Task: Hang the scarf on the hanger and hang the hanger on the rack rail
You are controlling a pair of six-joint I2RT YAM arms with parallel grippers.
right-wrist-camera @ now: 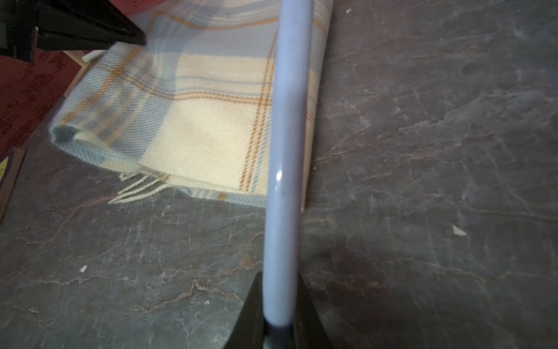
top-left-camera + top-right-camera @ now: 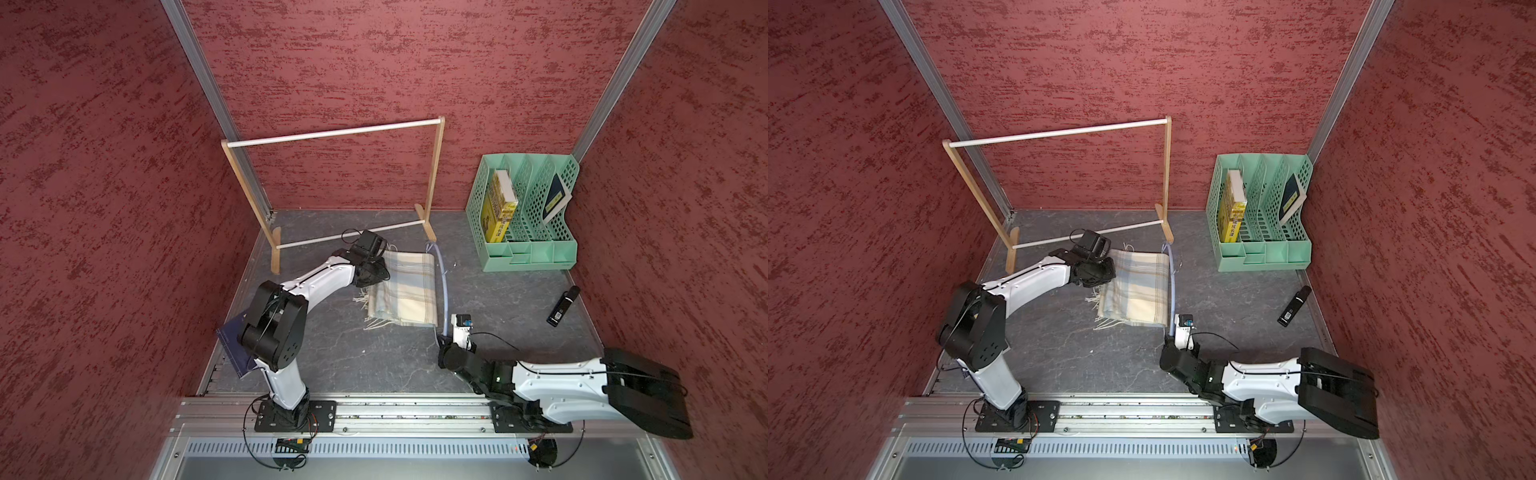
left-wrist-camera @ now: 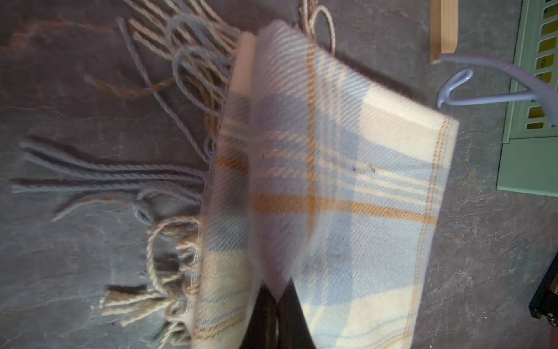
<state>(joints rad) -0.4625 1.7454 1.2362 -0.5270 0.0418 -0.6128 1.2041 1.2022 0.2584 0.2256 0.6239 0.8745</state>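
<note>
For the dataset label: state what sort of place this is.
Probably a robot lab cell dressed like a closet corner: red textured panels in aluminium framing, a mounting rail along the front, a wooden garment rack and a mint file organiser.

Cream/pale-blue plaid scarf w/ thin brown stripes; pale-blue hanger

The right claw grips the pale-blue hanger, with one dark jaw on each side of its bar. The bar runs straight away from the claw above the grey tabletop. Its far stretch crosses the edge of the folded plaid scarf; whether they touch is unclear. The scarf spreads to one side of the hanger, and cream fringe pokes from its near edge.
</note>
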